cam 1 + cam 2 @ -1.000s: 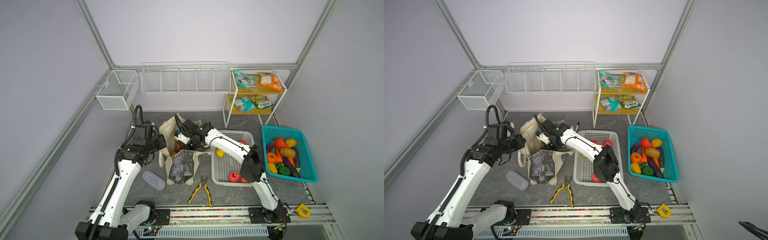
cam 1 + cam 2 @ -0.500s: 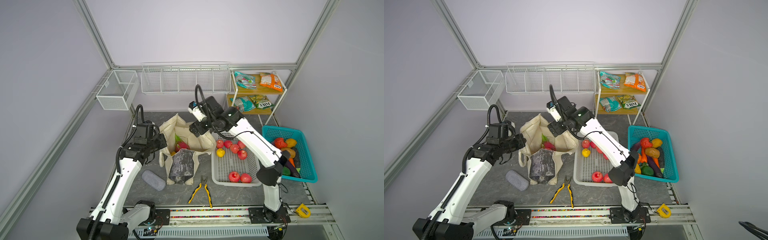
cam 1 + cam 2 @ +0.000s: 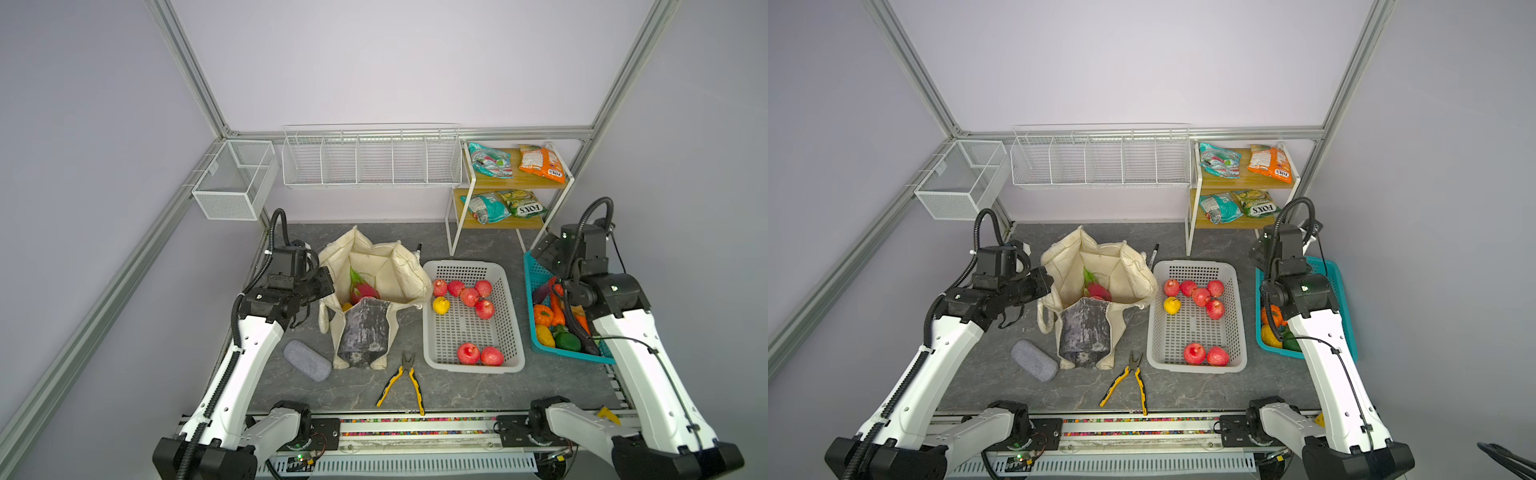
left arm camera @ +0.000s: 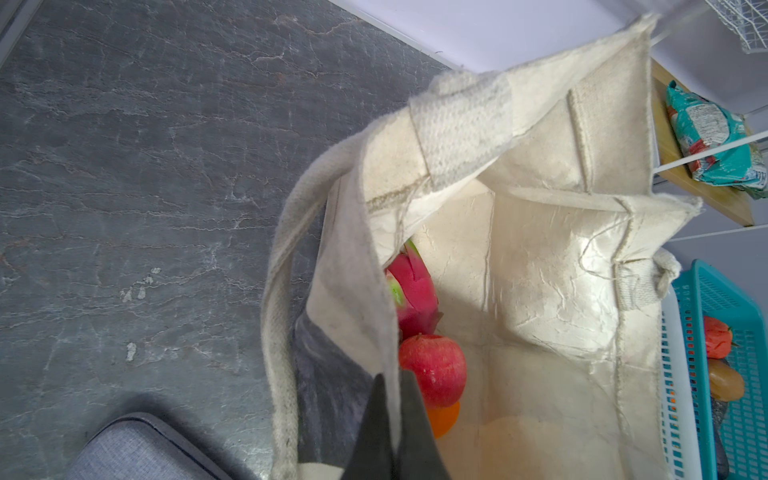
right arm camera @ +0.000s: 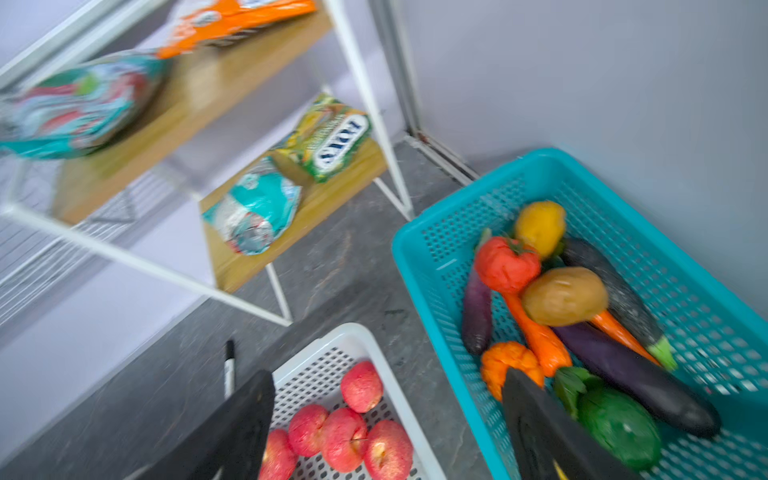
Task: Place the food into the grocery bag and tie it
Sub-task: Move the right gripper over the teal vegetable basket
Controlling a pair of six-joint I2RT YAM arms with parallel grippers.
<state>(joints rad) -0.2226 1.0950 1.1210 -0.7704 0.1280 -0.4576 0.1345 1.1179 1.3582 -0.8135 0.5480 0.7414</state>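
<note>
The cream grocery bag [image 3: 386, 266] [image 3: 1121, 270] stands open left of centre. My left gripper [image 3: 328, 282] [image 4: 392, 382] is shut on its left rim, holding the mouth open. Inside lie a pink dragon fruit [image 4: 413, 291], a red apple [image 4: 436, 370] and an orange [image 4: 446, 417]. More food sits elsewhere: red apples [image 3: 469, 297] and a yellow fruit [image 3: 441, 304] in the white basket [image 3: 513, 324], vegetables such as a potato [image 5: 563, 301] in the teal basket [image 5: 540, 166], and FOX'S packets [image 3: 542, 164] on the shelf. My right gripper [image 3: 542, 249] [image 5: 388, 378] hangs open and empty at the teal basket's far end.
Yellow-handled pliers [image 3: 403, 382] lie near the front edge, with a grey case [image 3: 306, 359] beside the bag's front left. A black marker [image 3: 417, 249] lies behind the bag. White wire baskets [image 3: 370, 158] hang on the back wall. The two-tier shelf [image 3: 457, 224] stands at back right.
My right arm has come out of the bag's mouth and swung up and far right, over the teal basket. The left gripper still holds the bag's rim in place.
</note>
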